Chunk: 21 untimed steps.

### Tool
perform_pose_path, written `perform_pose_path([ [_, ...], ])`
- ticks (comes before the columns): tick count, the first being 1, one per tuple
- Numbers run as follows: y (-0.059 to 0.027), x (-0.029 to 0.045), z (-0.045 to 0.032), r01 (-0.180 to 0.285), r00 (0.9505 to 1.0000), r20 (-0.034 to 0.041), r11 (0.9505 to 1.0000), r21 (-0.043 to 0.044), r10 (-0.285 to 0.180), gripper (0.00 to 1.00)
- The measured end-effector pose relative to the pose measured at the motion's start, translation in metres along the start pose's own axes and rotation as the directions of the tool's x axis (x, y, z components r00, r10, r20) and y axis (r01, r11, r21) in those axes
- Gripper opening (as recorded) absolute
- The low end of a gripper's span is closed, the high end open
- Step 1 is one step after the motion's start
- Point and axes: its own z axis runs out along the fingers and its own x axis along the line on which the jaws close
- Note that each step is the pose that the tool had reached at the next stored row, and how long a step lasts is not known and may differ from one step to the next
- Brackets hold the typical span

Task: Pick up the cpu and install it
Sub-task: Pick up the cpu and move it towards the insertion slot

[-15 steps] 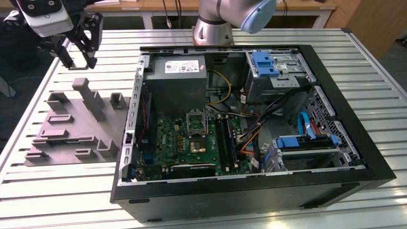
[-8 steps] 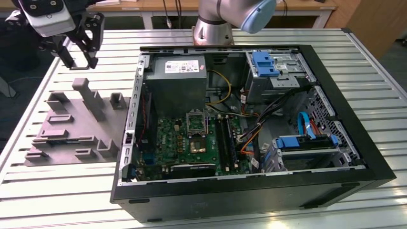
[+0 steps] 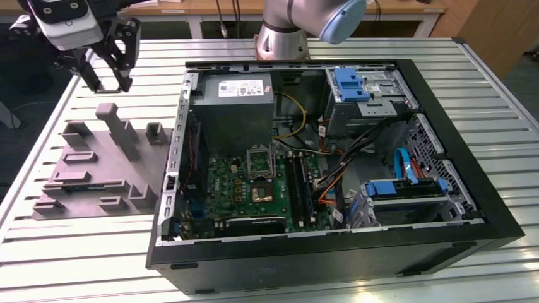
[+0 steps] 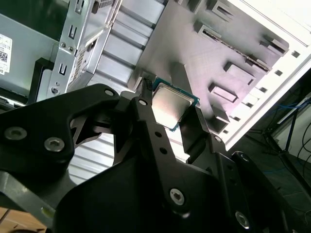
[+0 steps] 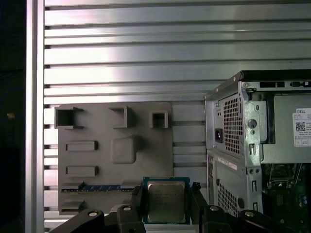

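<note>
The slatted surface (image 3: 84, 265) carries an open computer case (image 3: 337, 268), off to one side of the pincer (image 3: 110, 83), and a grey holder tray (image 3: 84, 183) beneath it. The pincer is clamped on the cpu (image 5: 167, 201) by its edges alone, so a slip or tilt could drop it.

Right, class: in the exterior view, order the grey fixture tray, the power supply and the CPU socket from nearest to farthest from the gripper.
1. Grey fixture tray, on the table beneath the gripper holding the cpu.
2. Power supply, inside the case, toward the exterior view's right.
3. CPU socket, on the motherboard past it.
</note>
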Motion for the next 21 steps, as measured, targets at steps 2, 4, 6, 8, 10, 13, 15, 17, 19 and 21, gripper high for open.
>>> perform_pose_path([
  [2, -0.0017, -0.0004, -0.0001, -0.002, 1.0000, 0.0001, 1.0000, 0.0000, 0.002, 0.47],
  [4, -0.0032, -0.0010, -0.0002, -0.004, 1.0000, 0.0003, 1.0000, -0.0001, 0.004, 0.47],
  [6, -0.0036, -0.0012, -0.0002, -0.005, 1.0000, 0.0003, 1.0000, -0.0001, 0.005, 0.47],
  [8, -0.0037, -0.0014, -0.0002, -0.005, 1.0000, 0.0003, 1.0000, -0.0001, 0.005, 0.47],
  [10, -0.0037, -0.0018, -0.0002, -0.005, 1.0000, 0.0003, 1.0000, -0.0001, 0.005, 0.47],
  [13, -0.0036, -0.0037, -0.0003, -0.005, 1.0000, 0.0002, 1.0000, 0.0000, 0.005, 0.47],
  [15, -0.0036, -0.0041, -0.0002, -0.005, 1.0000, 0.0003, 1.0000, -0.0001, 0.005, 0.47],
  [17, -0.0036, -0.0044, -0.0002, -0.005, 1.0000, 0.0004, 1.0000, -0.0002, 0.005, 0.47],
  [19, -0.0036, -0.0046, -0.0002, -0.005, 1.0000, 0.0003, 1.0000, -0.0001, 0.005, 0.47],
  [21, -0.0035, -0.0053, -0.0003, -0.004, 1.0000, 0.0003, 1.0000, 0.0000, 0.004, 0.47],
])
